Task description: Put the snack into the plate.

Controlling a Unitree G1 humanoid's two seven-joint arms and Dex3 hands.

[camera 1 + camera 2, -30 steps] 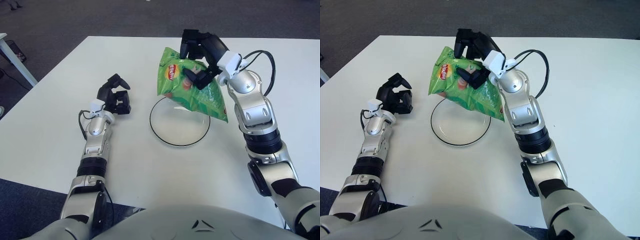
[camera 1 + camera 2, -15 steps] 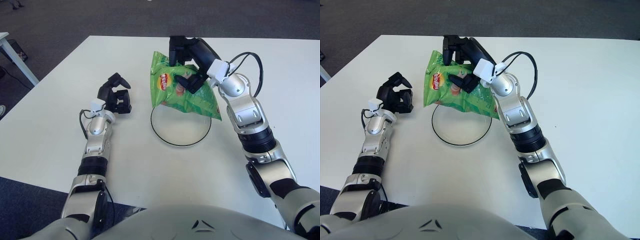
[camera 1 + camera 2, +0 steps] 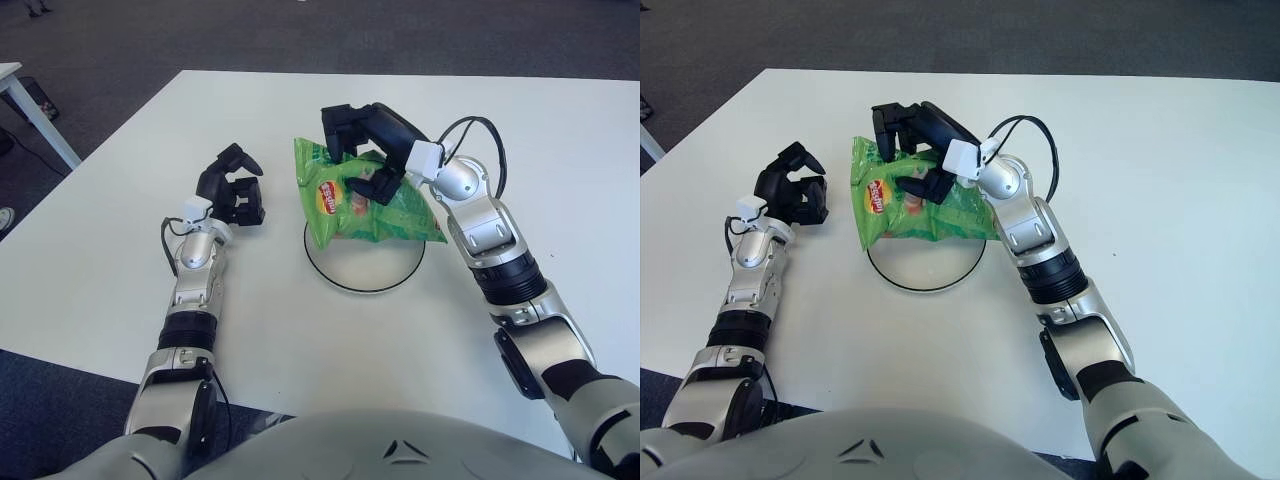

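Note:
A green snack bag (image 3: 358,205) with a red logo is held by my right hand (image 3: 362,150), whose fingers are shut on its upper part. The bag hangs low over the far half of a round clear plate (image 3: 366,274) with a dark rim, its left end reaching past the plate's left edge. I cannot tell whether the bag touches the plate. My left hand (image 3: 232,192) shows to the left of the plate with its fingers curled and nothing in them.
The white table (image 3: 280,320) carries only the plate and bag. Its left edge runs diagonally beside dark carpet (image 3: 90,60). A white table leg (image 3: 30,110) stands at the far left.
My right hand has carried the bag to the left and down, from above the plate's far right rim to low over the plate. The left hand has stayed in place.

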